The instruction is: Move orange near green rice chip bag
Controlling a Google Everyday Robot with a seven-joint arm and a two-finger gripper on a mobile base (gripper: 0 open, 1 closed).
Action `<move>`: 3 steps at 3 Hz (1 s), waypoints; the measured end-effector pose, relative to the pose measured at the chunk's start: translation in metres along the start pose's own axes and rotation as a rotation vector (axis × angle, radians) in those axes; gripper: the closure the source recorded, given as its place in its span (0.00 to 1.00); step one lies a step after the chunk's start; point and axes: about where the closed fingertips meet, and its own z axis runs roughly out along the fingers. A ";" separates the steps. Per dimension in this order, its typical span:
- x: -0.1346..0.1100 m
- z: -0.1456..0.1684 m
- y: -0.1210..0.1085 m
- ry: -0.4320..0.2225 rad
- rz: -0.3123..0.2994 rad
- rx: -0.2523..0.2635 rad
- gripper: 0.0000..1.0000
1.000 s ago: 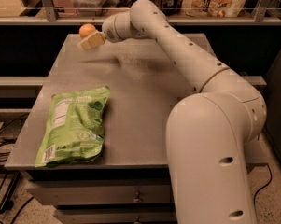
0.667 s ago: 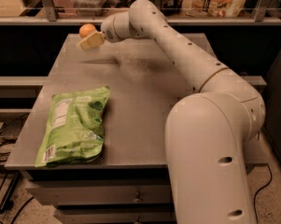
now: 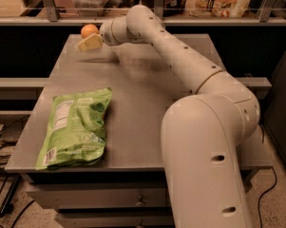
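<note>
The orange (image 3: 89,30) is small and round and sits at the far left corner of the grey table (image 3: 147,94). My gripper (image 3: 88,42) is at the end of the white arm (image 3: 180,56) that reaches across the table. It is right in front of the orange and just below it, touching or nearly touching it. The green rice chip bag (image 3: 76,126) lies flat near the table's front left edge, label side up, far from the orange and the gripper.
A shelf rail (image 3: 180,19) with packaged goods behind it runs along the back of the table. The robot's large white base (image 3: 204,165) stands at the front right. Cables (image 3: 2,141) lie on the floor to the left.
The gripper has shifted slightly left and down beside the orange. The orange and the bag have not visibly moved.
</note>
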 end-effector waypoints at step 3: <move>0.002 0.045 -0.018 -0.005 0.048 0.041 0.18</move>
